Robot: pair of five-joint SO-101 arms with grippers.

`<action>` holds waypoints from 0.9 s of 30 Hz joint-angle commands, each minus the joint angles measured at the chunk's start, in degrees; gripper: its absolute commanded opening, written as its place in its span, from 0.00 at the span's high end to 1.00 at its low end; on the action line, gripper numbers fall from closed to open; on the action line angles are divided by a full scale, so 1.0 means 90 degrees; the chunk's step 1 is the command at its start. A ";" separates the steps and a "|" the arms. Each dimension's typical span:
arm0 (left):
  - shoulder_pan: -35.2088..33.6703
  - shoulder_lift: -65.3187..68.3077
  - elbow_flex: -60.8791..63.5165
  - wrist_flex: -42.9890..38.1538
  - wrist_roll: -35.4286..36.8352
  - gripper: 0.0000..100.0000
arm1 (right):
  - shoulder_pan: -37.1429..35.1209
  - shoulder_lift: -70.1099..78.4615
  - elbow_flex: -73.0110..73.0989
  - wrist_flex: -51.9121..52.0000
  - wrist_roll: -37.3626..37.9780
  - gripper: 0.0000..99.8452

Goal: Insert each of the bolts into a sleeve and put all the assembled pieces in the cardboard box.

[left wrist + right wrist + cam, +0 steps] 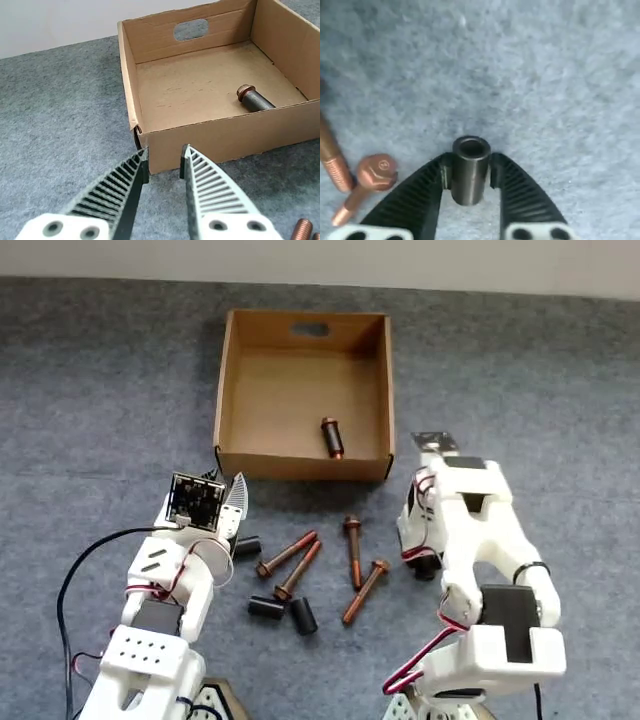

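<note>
The cardboard box (228, 390) stands at the back of the mat, and one bolt-in-sleeve piece (331, 437) lies inside near its front wall, the same piece (255, 99) showing over that wall. Several copper bolts (286, 553) and three loose black sleeves (265, 608) lie in front of the box. My left gripper (164, 159) hovers open and empty just before the box's front left corner (137, 131). Right of the bolts, my right gripper (468, 165) is closing on a black sleeve (469, 170), low over the mat, with a bolt head (377, 172) beside it.
Grey carpet covers the table. The left arm (160, 590) and the right arm (480, 540) flank the pile of parts. Open carpet lies left and right of the box (210, 135).
</note>
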 commanded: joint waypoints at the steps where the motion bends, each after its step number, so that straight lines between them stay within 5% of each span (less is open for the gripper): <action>1: -0.0073 -0.0034 0.0132 -0.0039 -0.0029 0.88 | 0.0034 -0.0024 -0.0181 -0.0005 0.0088 0.99; 8: -0.0073 -0.0083 -0.0034 0.0508 -0.0029 0.88 | 0.0063 -0.0835 -0.0728 0.0933 0.0088 0.99; 13: -0.0259 -0.0044 -0.0933 0.1895 -0.0029 0.88 | 0.0034 -0.2886 -0.0640 0.1158 0.0049 0.99; 21: -0.0396 -0.0015 -0.2593 0.3937 -0.0049 0.88 | 0.0034 -0.5123 0.2173 -0.0659 -0.0049 0.99; 27: 0.0415 0.0122 -0.3355 0.5284 -0.1084 0.88 | 0.0073 -0.6139 0.3551 -0.1548 -0.0899 0.99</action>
